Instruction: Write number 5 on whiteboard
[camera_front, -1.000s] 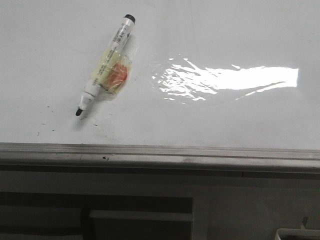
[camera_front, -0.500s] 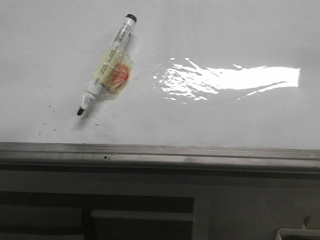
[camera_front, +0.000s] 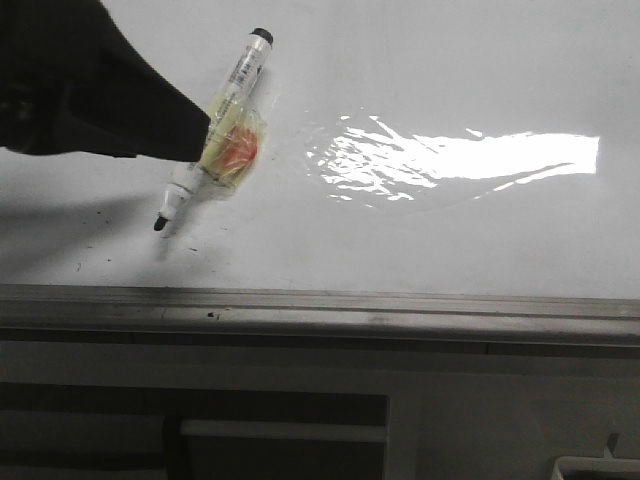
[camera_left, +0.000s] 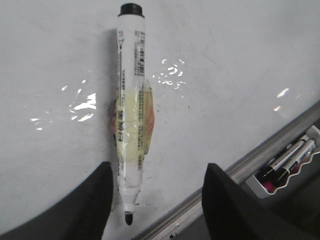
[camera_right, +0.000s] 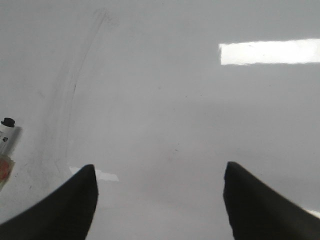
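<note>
The whiteboard (camera_front: 450, 240) lies flat and glossy, with only tiny ink specks near its front edge; no number 5 shows in any view. A white marker (camera_front: 237, 85) with yellowish tape round its barrel lies on the board, uncapped black tip toward the front edge. My left gripper (camera_front: 150, 110) reaches in from the upper left over the barrel. In the left wrist view it (camera_left: 159, 172) is open, with the marker (camera_left: 131, 100) between the fingers, close to one finger. My right gripper (camera_right: 159, 167) is open over bare board, with the marker's rear end (camera_right: 6, 132) off to the side.
A grey metal edge strip (camera_front: 400, 310) runs along the board's front. A bright glare patch (camera_front: 480, 155) lies right of the marker. Past the strip, a white tray (camera_left: 285, 170) holds spare markers.
My left gripper has come into the front view from the upper left and now overlaps the marker's barrel. The marker has stayed where it was.
</note>
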